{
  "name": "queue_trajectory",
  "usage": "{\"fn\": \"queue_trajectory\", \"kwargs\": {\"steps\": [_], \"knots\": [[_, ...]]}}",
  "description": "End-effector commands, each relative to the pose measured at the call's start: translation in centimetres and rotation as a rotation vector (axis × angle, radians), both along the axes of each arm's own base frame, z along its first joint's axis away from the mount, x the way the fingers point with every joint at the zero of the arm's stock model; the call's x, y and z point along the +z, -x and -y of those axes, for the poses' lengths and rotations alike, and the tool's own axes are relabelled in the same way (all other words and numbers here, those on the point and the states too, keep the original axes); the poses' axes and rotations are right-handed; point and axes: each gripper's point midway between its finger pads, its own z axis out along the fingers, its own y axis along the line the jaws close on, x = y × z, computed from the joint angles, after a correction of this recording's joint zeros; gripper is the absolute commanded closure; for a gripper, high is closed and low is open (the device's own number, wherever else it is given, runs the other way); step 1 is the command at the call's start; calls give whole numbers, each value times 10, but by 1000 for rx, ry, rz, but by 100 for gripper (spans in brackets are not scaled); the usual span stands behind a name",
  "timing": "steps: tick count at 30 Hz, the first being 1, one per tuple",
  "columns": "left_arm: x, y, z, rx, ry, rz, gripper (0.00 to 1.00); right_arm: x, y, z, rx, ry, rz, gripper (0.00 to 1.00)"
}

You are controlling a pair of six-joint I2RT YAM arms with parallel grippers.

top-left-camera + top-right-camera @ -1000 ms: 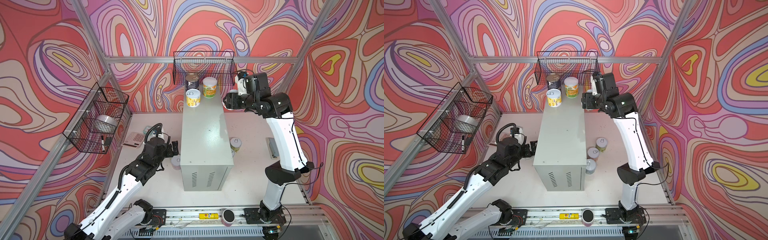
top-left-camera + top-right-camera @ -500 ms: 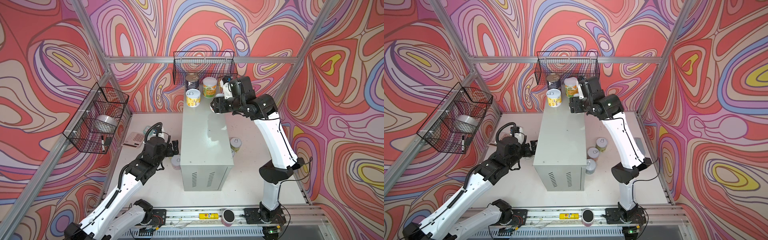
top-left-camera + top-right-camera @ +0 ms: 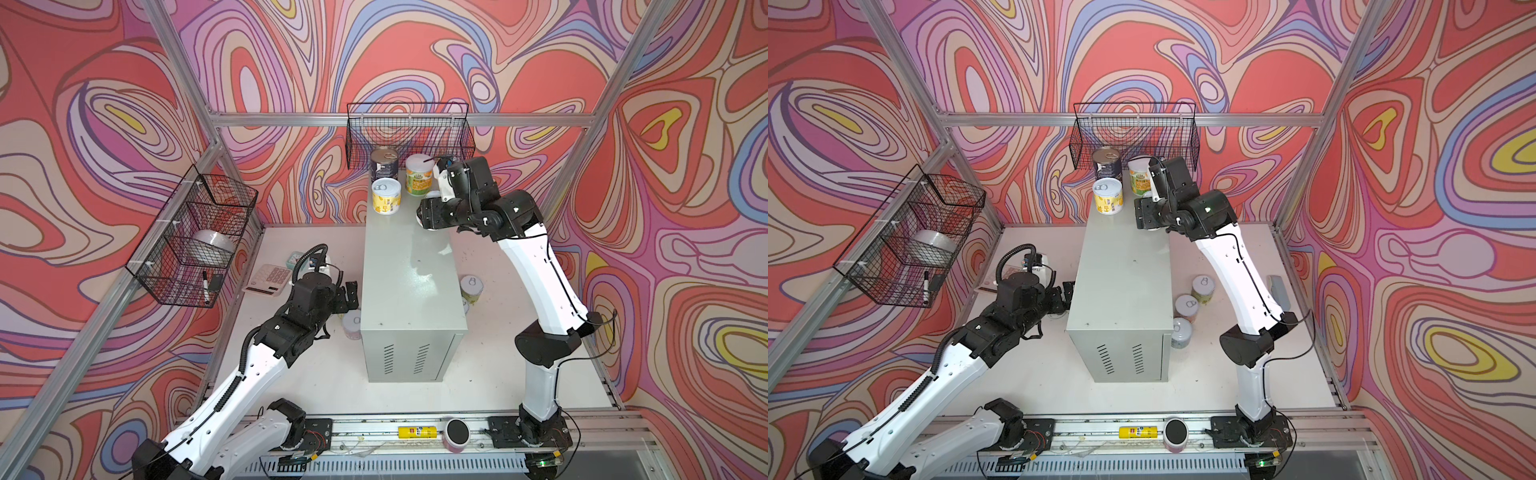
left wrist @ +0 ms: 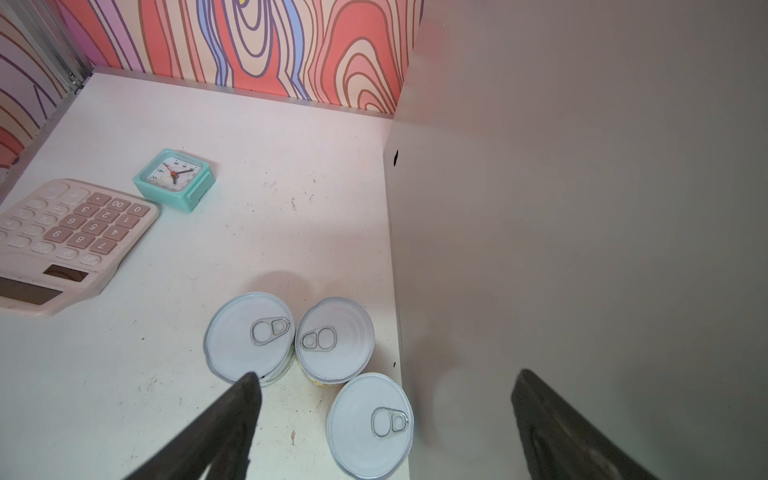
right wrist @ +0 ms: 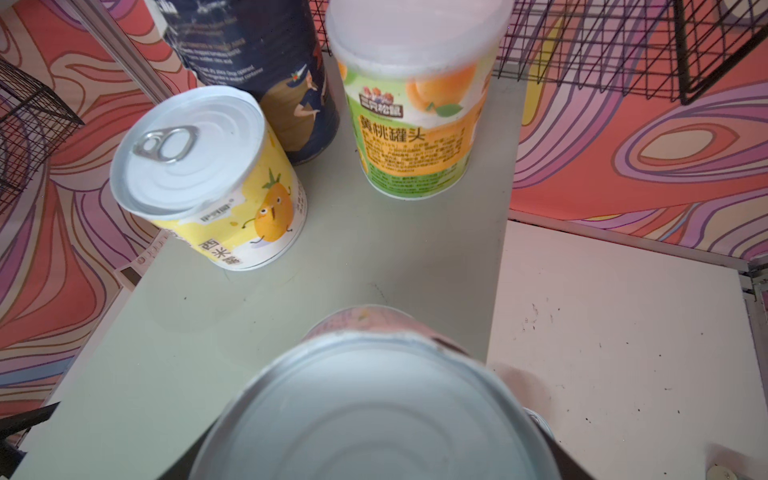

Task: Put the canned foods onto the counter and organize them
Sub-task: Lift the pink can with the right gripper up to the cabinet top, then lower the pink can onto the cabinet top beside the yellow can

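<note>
Right claw (image 3: 426, 214) grips the pink can (image 5: 374, 415) lid-up over the counter (image 5: 249, 324), free spot below, just short of the green can (image 5: 411, 137); left claw (image 4: 386, 380) hangs open.

Roughly ten cans (image 5: 208, 178) (one dark-blue), two baskets (image 3: 415, 124), one clock (image 4: 174, 178), one calculator (image 4: 62, 241).

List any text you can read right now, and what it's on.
"黄桃罐头": green-orange can.
"西米": yellow can.
"00", "0", "2" to "9": calculator keys.
Dark-blue tin, clock, yellow tube: print too small or blurred.
Pink can in right gripper: nothing legible.
</note>
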Motion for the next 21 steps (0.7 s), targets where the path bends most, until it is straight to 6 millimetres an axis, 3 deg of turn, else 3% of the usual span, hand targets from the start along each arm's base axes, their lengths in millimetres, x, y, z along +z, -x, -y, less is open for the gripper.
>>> {"fn": "queue_trajectory", "kwargs": {"steps": [1,5,9,15,21], "knots": [[13,-5,-1,-1,-4,36,4,15,-12,-2,-30,-22,75,54],[10,-7,0,-4,-9,30,4,13,-16,-1,-40,-14,87,31],[8,-7,-2,2,-13,28,4,12,-17,-5,-31,-24,85,18],[7,-7,-3,0,-16,24,4,13,-19,-9,-17,-34,91,9],[10,-7,-6,4,-14,32,4,27,-18,-7,-18,-50,128,8]]}}
